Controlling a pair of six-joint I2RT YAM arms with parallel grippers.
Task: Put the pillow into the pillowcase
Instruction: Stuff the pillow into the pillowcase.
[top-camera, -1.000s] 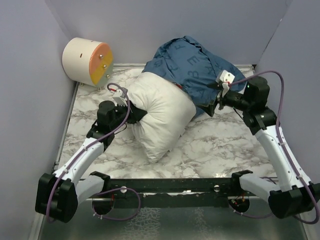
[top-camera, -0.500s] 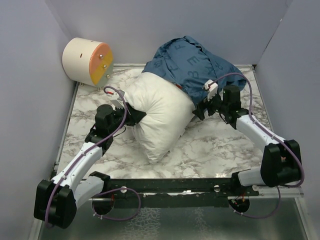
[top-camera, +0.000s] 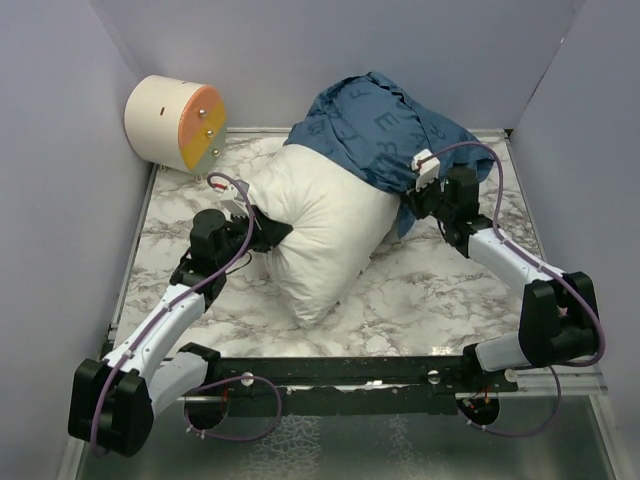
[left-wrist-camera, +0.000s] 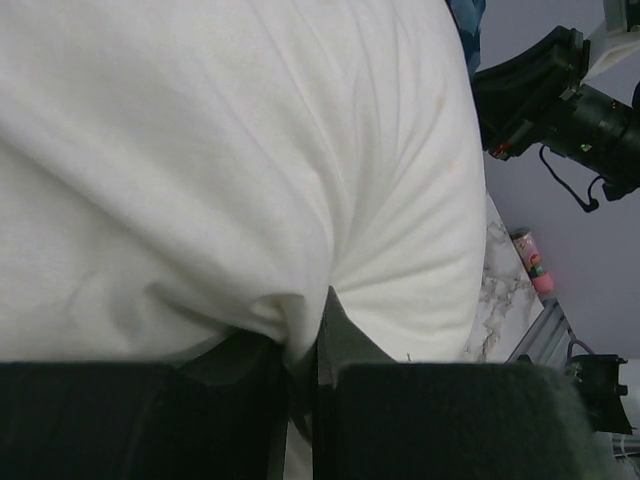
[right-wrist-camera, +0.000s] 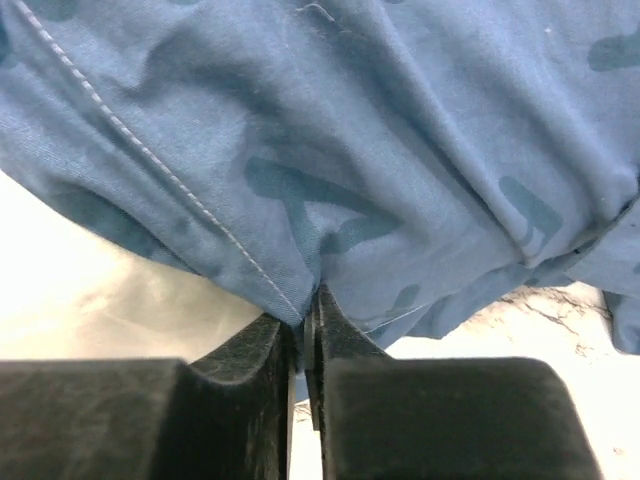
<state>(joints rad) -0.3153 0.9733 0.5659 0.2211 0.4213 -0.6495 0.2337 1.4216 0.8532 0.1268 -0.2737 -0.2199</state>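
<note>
— What's over on the far left, against the wall?

— A cream drum (top-camera: 172, 121) with an orange face, lying on its side at the back corner of the marble table (top-camera: 440, 300), well to the left of the pillow (top-camera: 320, 225) and apart from it.

— And the pillow itself?

— It's the big white lump in the middle of the table. Its near end sticks out bare toward the arms; its far end is tucked under the blue pillowcase (top-camera: 380, 130), which is bunched over it at the back, up against the rear wall.

— What's the left arm doing?

— The left gripper (top-camera: 268, 232) is at the pillow's left side. In its own camera the two black fingers (left-wrist-camera: 250, 400) are pressed nearly together with a fold of the white pillow (left-wrist-camera: 230, 170) pinched between them, so it has hold of the pillow.

— And on the other side?

— The right gripper (top-camera: 412, 205) sits to the right of the pillow, at the lower edge of the pillowcase where the blue cloth hangs over the white. Its camera shows the fingers (right-wrist-camera: 240, 400) drawn close, only a thin slit between them, with the stitched hem of the pillowcase (right-wrist-camera: 330, 160) caught in that slit. It is gripping the blue cloth.

— Anything else?

— A small pink thing (left-wrist-camera: 532, 262) shows on the table edge in the left wrist view, to the right of the pillow; too small to tell what it is.
</note>
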